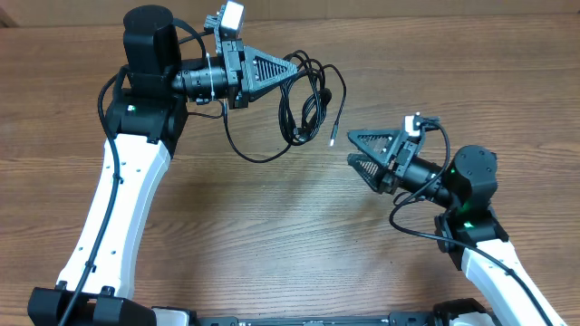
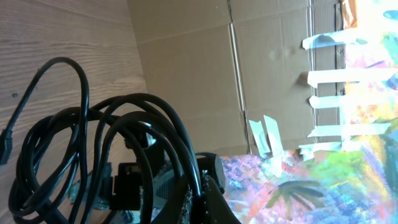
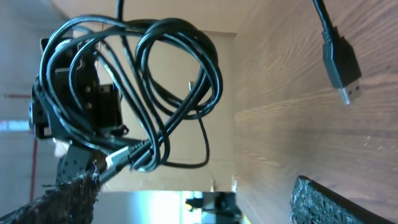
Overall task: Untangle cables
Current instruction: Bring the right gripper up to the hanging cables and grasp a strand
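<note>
Cables [image 1: 319,98] hang looped from our left gripper [image 1: 292,65], clamped on them near the far table [image 1: 272,235] edge; our right gripper [image 1: 352,147] stands spread wide beside a loose plug [image 3: 342,65].

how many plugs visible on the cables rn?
2. The free plug dangles near the open right claw. A second plug seems to sit in the bundle held by the left claw. More may be hidden.

No strand of cables [image 3: 339,62] beyond top edge.
</note>
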### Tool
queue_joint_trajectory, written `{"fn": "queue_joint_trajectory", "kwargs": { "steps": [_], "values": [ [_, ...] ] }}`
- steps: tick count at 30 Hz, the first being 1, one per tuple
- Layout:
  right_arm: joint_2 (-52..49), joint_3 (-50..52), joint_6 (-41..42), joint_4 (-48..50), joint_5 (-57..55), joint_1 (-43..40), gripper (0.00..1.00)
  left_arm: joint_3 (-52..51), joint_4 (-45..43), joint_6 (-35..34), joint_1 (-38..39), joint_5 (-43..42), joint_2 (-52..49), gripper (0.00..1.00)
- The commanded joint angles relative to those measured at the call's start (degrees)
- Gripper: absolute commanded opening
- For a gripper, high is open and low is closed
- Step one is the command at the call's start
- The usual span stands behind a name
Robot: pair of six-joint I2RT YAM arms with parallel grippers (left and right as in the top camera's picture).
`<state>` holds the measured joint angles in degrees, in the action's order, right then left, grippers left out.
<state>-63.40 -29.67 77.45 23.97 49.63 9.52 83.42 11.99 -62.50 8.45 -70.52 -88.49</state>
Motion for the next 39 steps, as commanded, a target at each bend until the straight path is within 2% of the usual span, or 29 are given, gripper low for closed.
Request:
{"fn": "queue_joint_trajectory", "kwargs": {
  "steps": [1,5,9,20,24,33,39],
  "values": [
    [-0.2,-0.8,5.0,0.3,-6.3,2.8,0.98,1.7,-0.5,-1.4,1.9,-0.9,2.1,0.04],
    [-0.2,-0.8,5.0,-2.1,-12.9,7.7,0.96,1.7,-1.7,-1.6,3.9,-0.7,2.1,0.04],
    [-0.2,-0.8,5.1,-4.3,-17.0,10.7,0.95,1.7,-4.6,-4.8,4.6,-0.8,2.0,0.04],
    [-0.2,-0.8,5.0,-4.8,-18.3,11.4,0.95,1.7,-6.7,-7.3,5.6,-2.2,2.1,0.04],
    [-0.2,-0.8,4.6,-8.3,-23.2,11.4,0.95,1.7,-8.0,-9.4,5.6,-4.5,2.0,0.04],
    [-0.2,-0.7,5.6,-0.8,-26.4,11.4,0.95,1.7,-10.4,-9.5,6.3,-6.9,2.0,0.04],
    [-0.3,-0.7,6.6,-0.7,-26.5,11.4,0.95,1.7,-10.4,-9.2,9.8,-5.7,2.0,0.04]
  ]
}}
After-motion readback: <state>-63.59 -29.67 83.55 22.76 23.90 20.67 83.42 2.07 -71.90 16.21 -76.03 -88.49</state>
